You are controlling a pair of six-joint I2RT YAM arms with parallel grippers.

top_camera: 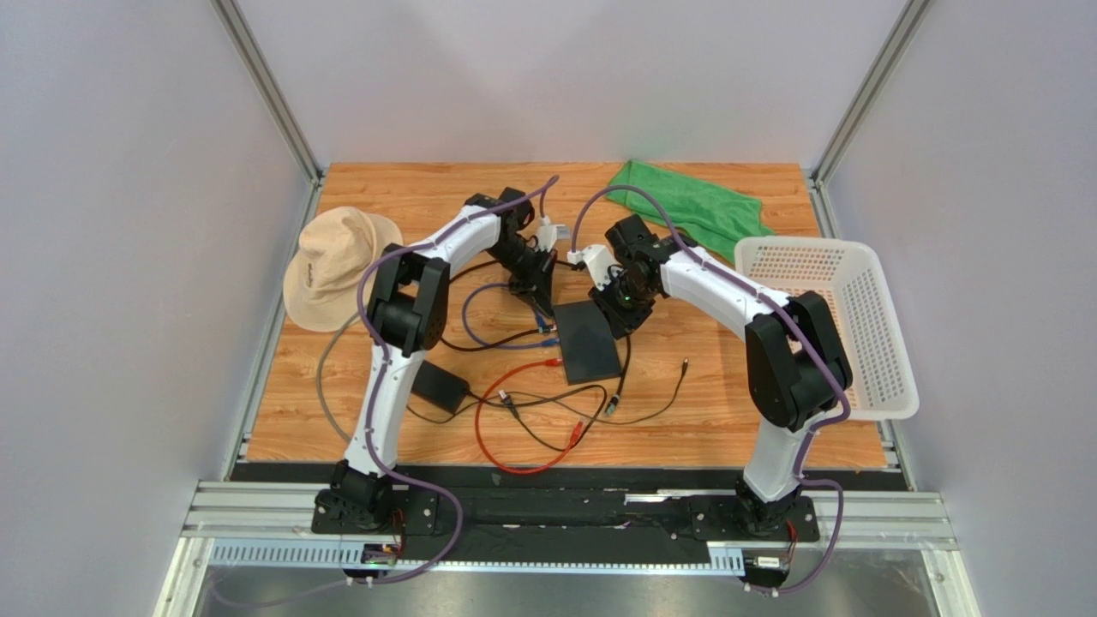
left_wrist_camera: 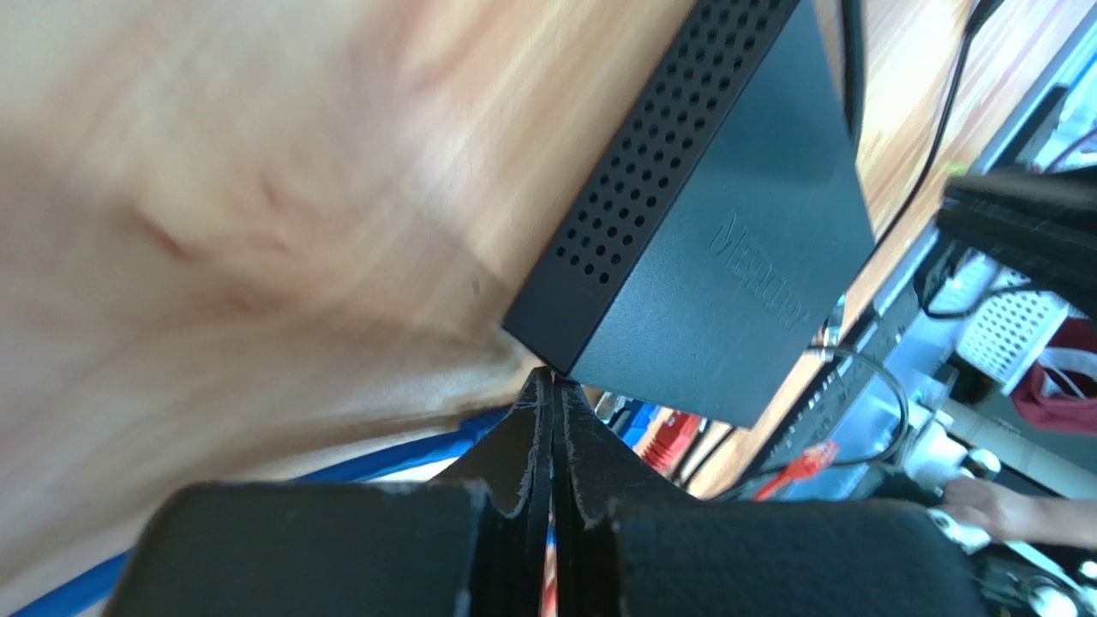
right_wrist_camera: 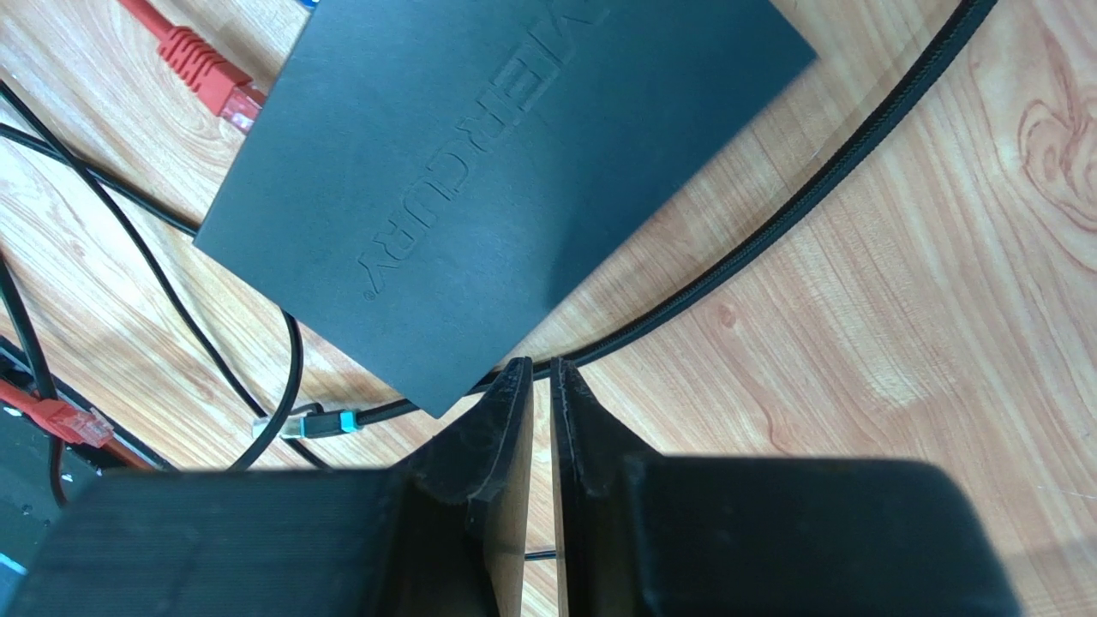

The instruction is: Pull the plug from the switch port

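The flat black switch box (top_camera: 589, 341) lies mid-table. It also shows in the left wrist view (left_wrist_camera: 721, 257) and the right wrist view (right_wrist_camera: 502, 167). A blue plug (left_wrist_camera: 628, 418) and a red plug (left_wrist_camera: 666, 441) sit at its port edge, and the sockets themselves are hidden. The red plug (right_wrist_camera: 193, 58) also shows in the right wrist view. My left gripper (left_wrist_camera: 554, 382) is shut and empty, with its tips touching the box's corner beside the plugs. My right gripper (right_wrist_camera: 541, 369) is shut and empty at the box's opposite corner, just over a black cable (right_wrist_camera: 773, 232).
A black adapter brick (top_camera: 438, 386) lies left of the box, and red (top_camera: 496, 444), blue (top_camera: 496, 345) and black (top_camera: 644, 411) cables are strewn around it. A tan hat (top_camera: 332, 264) is at the left. A green cloth (top_camera: 689, 206) is at the back. A white basket (top_camera: 837, 321) is at the right.
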